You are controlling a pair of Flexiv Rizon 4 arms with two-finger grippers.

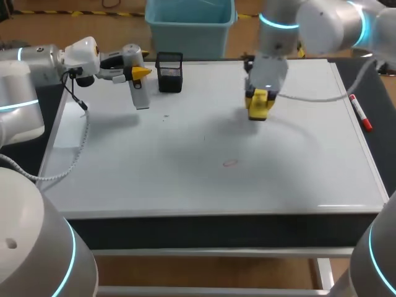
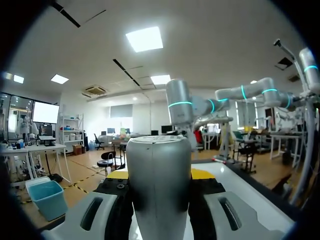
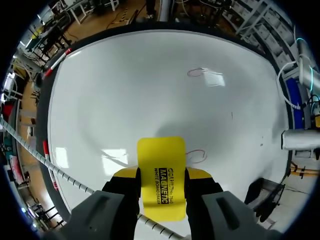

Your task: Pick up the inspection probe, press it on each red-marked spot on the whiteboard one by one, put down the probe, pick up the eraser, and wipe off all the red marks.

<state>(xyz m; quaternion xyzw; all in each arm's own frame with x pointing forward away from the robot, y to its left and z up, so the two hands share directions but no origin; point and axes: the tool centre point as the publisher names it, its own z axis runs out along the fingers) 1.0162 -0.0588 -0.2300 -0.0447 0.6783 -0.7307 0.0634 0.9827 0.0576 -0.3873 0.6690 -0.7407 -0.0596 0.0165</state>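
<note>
My left gripper (image 1: 141,72) is at the board's far left corner, shut on the grey cylindrical probe (image 2: 159,185), which hangs down from it above the whiteboard (image 1: 185,179). My right gripper (image 1: 260,104) hovers over the far middle of the board, shut on the yellow eraser (image 3: 161,170). In the right wrist view, one faint red ring (image 3: 197,156) lies on the board just beside the eraser. Another red ring (image 3: 199,72) lies farther ahead of it, also seen as a mark (image 1: 230,163) near the board's centre.
A black mesh holder (image 1: 169,72) stands at the far edge, just right of the left gripper. A red marker (image 1: 361,112) lies along the board's right edge. A white cable (image 1: 309,97) trails from the right wrist across the board.
</note>
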